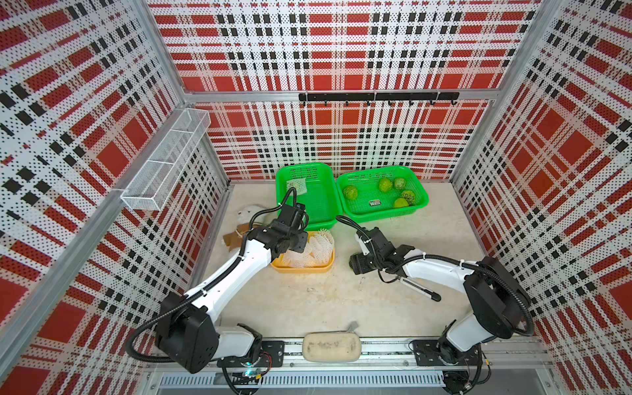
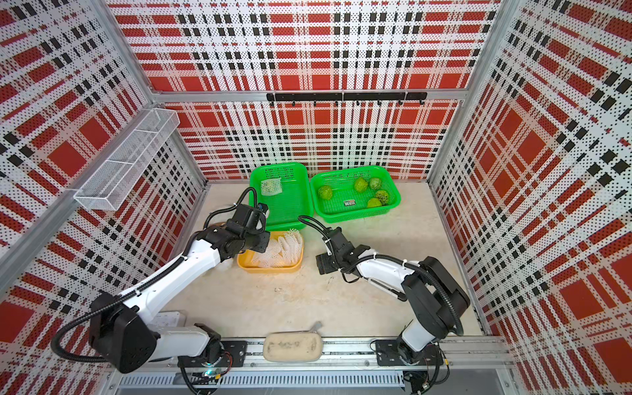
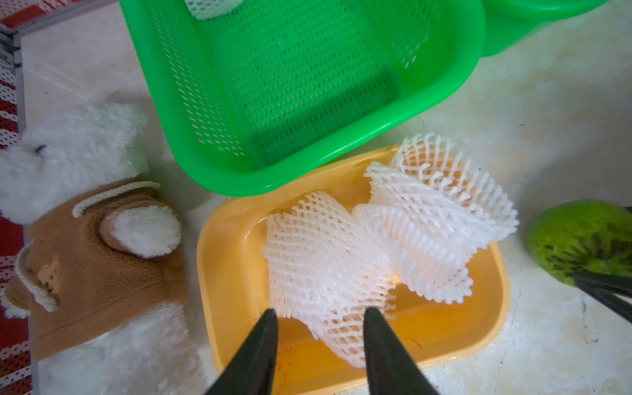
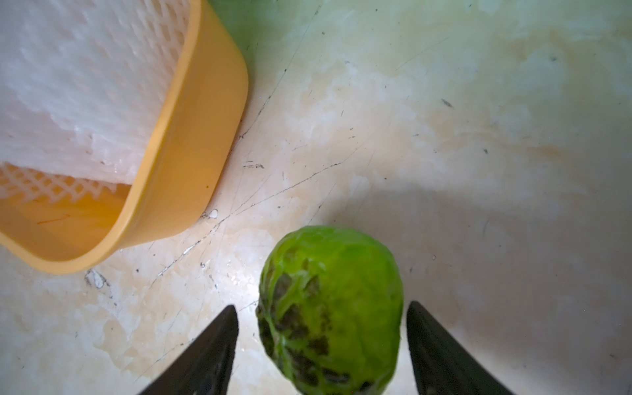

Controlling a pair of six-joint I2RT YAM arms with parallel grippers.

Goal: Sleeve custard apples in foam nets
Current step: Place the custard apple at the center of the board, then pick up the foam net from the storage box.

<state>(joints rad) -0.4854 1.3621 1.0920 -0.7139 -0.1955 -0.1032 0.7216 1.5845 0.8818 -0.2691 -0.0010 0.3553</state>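
Observation:
Several custard apples (image 1: 385, 184) (image 2: 360, 185) lie in the right green basket (image 1: 383, 215). One more custard apple (image 4: 330, 307) (image 3: 578, 239), green with dark patches, sits between the fingers of my right gripper (image 4: 319, 307) (image 1: 355, 264). That gripper is open, with a gap on each side of the fruit. White foam nets (image 3: 325, 256) (image 1: 313, 249) (image 4: 68, 85) fill the yellow tray (image 3: 225, 273) (image 1: 301, 270). My left gripper (image 3: 318, 313) is open well above the tray, with nothing between its fingers. An empty foam net rests in the left green basket (image 1: 319, 224) (image 3: 239, 178).
A white plush bear (image 3: 85, 239) (image 1: 251, 212) in a brown garment lies left of the tray. A beige pad (image 1: 331, 347) sits at the front edge. A wire shelf (image 1: 164, 160) hangs on the left wall and a hook rail (image 1: 376, 96) on the back wall.

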